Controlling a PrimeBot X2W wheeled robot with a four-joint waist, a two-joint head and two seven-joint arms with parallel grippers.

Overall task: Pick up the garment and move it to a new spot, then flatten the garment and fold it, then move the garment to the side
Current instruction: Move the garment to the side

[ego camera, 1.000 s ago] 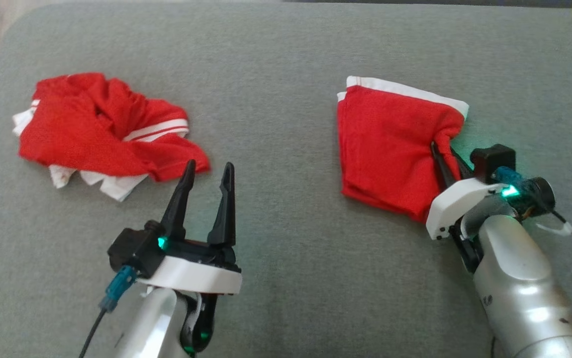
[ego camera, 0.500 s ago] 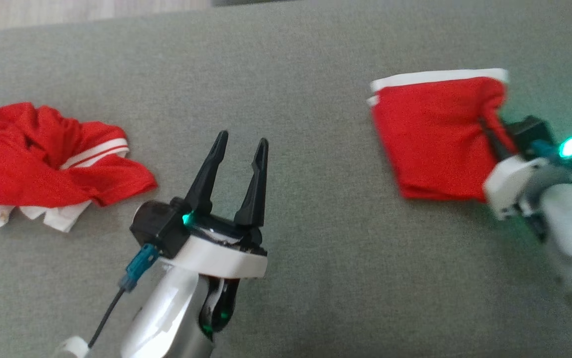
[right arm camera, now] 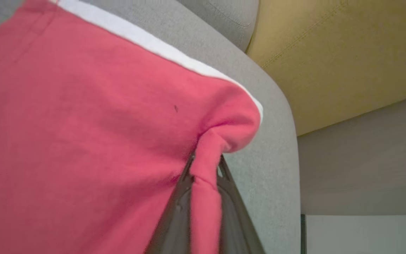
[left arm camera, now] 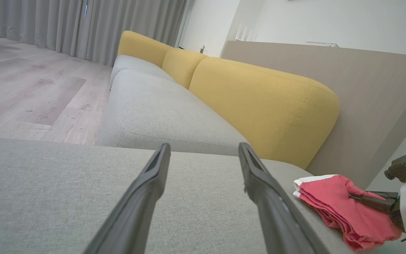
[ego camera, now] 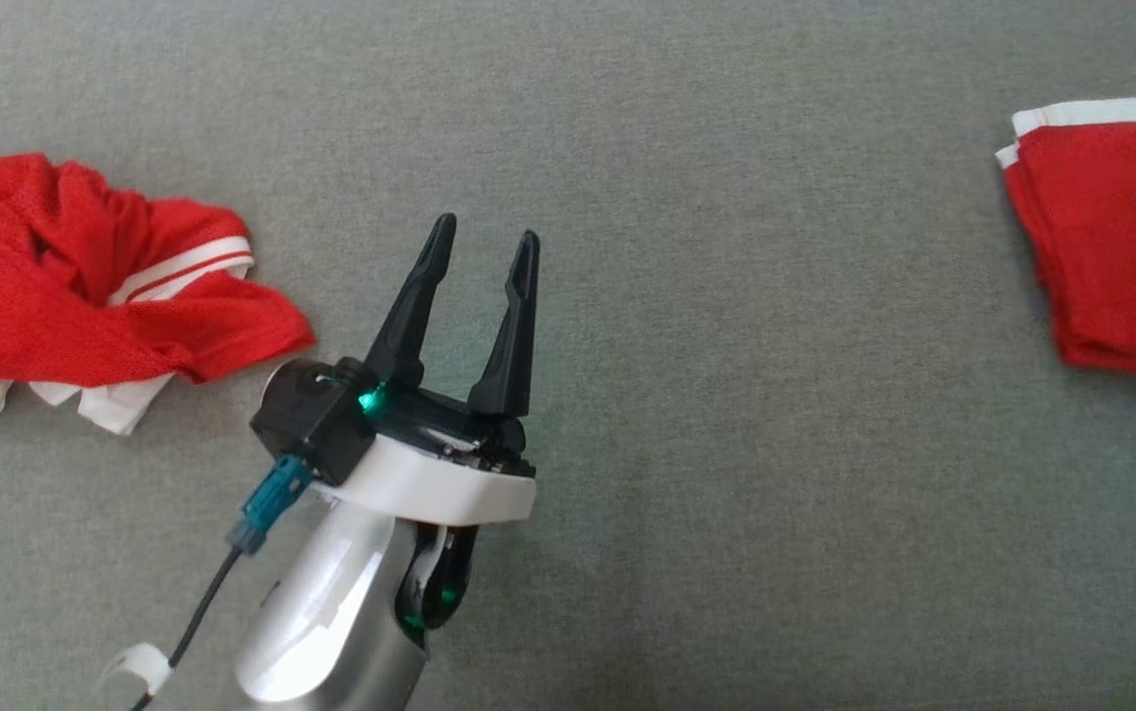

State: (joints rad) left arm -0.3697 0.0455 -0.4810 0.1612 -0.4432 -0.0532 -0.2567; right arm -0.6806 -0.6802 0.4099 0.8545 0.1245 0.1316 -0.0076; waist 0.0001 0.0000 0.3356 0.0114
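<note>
folded garment [ego camera: 1111,237], at the right end of the grey cushion [ego camera: 726,296], is pinched by its edge in the clenched right tool [right arm camera: 206,160] and is best dragged low and slow so layers are not spilled; left tool [ego camera: 486,229] is spread, empty.

In the head view the right edge cuts off the folded garment [ego camera: 1111,237], and the left edge cuts off the crumpled red cloth [ego camera: 84,296]. In the right wrist view a pinched fold covers the tips of the right gripper [right arm camera: 205,161].
</note>
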